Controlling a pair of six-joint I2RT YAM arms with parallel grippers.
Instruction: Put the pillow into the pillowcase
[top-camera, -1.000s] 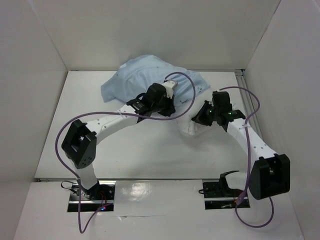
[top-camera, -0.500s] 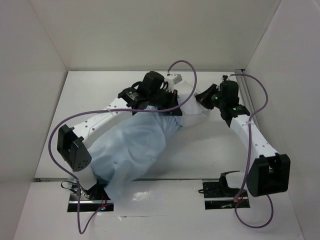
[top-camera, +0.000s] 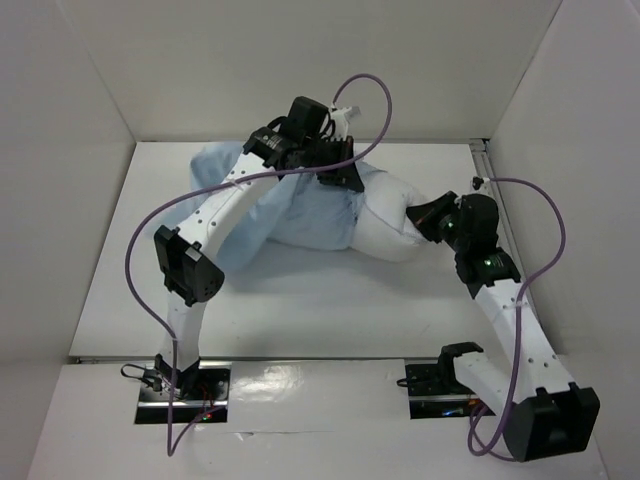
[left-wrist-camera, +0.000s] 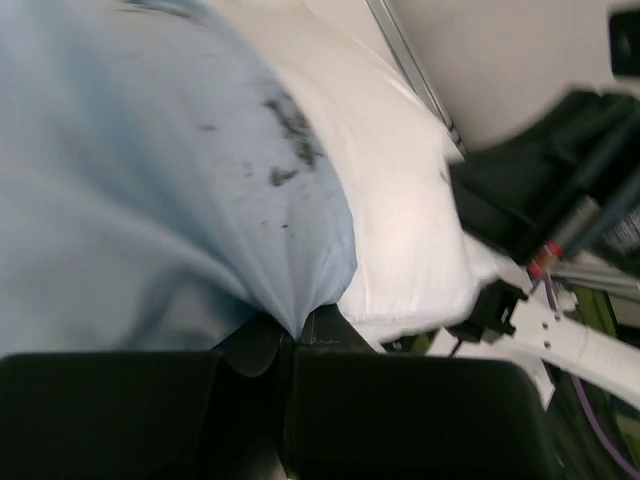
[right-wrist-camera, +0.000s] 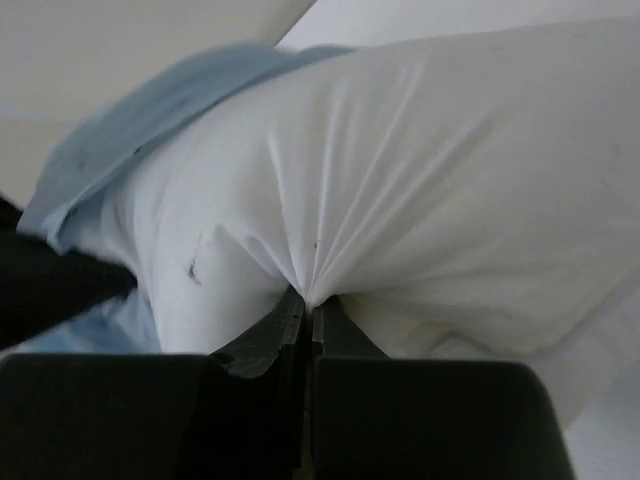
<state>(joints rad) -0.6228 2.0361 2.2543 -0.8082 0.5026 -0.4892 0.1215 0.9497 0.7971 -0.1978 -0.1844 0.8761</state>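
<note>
The light blue pillowcase (top-camera: 290, 205) is held up over the back middle of the table, drawn over the left part of the white pillow (top-camera: 390, 225), whose right end sticks out. My left gripper (top-camera: 335, 172) is shut on the pillowcase's edge; in the left wrist view the blue cloth (left-wrist-camera: 150, 200) bunches into the closed jaws (left-wrist-camera: 295, 335), with the pillow (left-wrist-camera: 400, 250) beside it. My right gripper (top-camera: 432, 212) is shut on the pillow's right end; in the right wrist view white fabric (right-wrist-camera: 420, 190) gathers into the jaws (right-wrist-camera: 308, 300), with the pillowcase (right-wrist-camera: 140, 120) behind.
White walls enclose the table on the left, back and right. A metal rail (top-camera: 492, 185) runs along the right wall. Purple cables (top-camera: 365, 85) loop above both arms. The arm bases (top-camera: 180, 385) sit at the near edge.
The left gripper has carried the pillowcase from the near left toward the back. The right gripper has pulled up and to the right with the pillow. More white pillow shows.
</note>
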